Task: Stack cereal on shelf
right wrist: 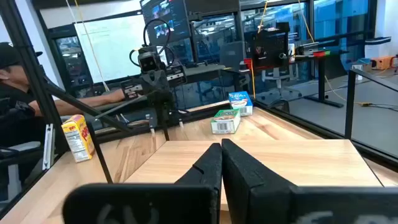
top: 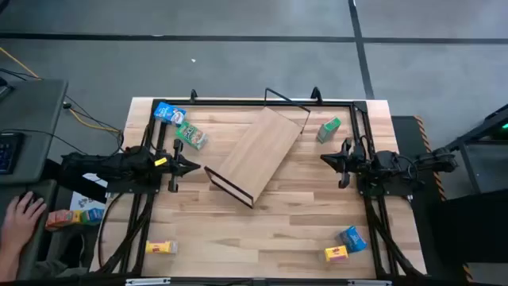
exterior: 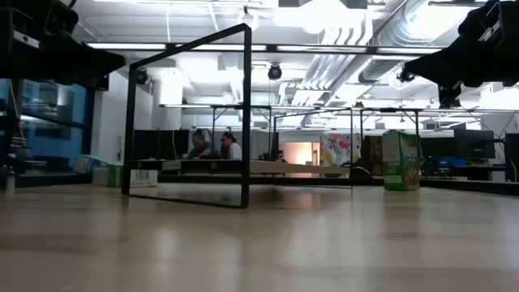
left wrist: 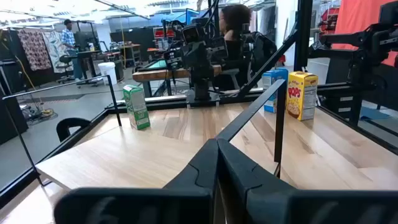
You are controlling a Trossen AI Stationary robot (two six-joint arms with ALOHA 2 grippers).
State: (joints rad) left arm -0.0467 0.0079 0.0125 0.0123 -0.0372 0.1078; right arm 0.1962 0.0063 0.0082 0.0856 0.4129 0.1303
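Note:
The shelf [top: 258, 149] lies slantwise in the table's middle, a light-wood board with a black wire frame [exterior: 186, 113] standing up at each end. Near the far-left corner, a blue box [top: 168, 113] sits beside a green box [top: 190, 137] lying flat. Another green box [top: 329, 129] stands upright at the far right. One yellow box [top: 161, 247] lies near-left; a blue box [top: 352, 237] and a yellow box [top: 336, 253] sit near-right. My left gripper [top: 194, 166] hovers shut left of the shelf, and my right gripper [top: 324, 158] hovers shut to its right. Each points at the shelf.
A black rail frame [top: 254, 102] runs round the table's edges. A person's hand [top: 22, 213] rests off the table at the left, beside more small boxes [top: 73, 216]. Bare planks [top: 262, 230] lie between the shelf and the near edge.

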